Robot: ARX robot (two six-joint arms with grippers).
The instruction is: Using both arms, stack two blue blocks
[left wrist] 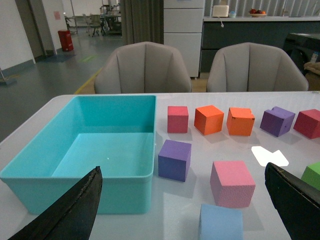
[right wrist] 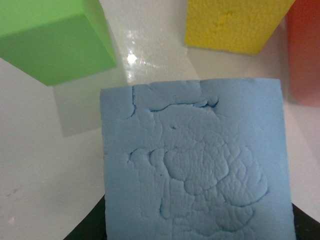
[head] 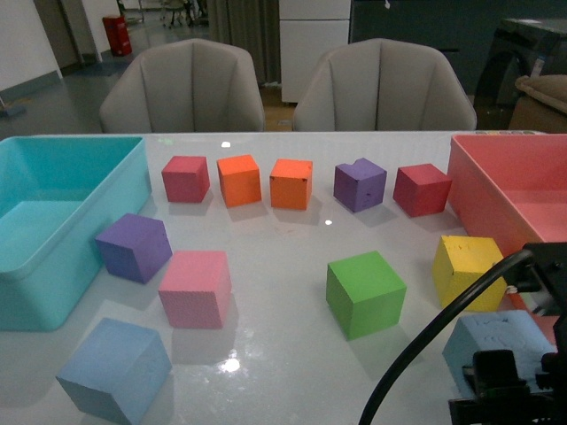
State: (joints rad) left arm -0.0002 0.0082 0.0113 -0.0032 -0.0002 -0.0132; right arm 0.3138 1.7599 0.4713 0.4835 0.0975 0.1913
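One blue block (head: 115, 369) lies on the white table at the near left; it also shows in the left wrist view (left wrist: 221, 222), between my open left gripper's (left wrist: 192, 210) black fingers (left wrist: 75, 207) and a little ahead of them. The other blue block (head: 496, 347) is at the near right, in my closing right gripper (head: 509, 376). In the right wrist view this block (right wrist: 195, 160) fills the lower middle of the frame, its cracked face up, and hides the fingers.
A turquoise bin (head: 35, 292) stands at the left, a pink-red bin (head: 496, 190) at the right. Green (head: 365, 292), yellow (head: 468, 270), pink (head: 196, 288) and purple (head: 134, 247) cubes lie mid-table. A row of red, orange and purple cubes lies behind.
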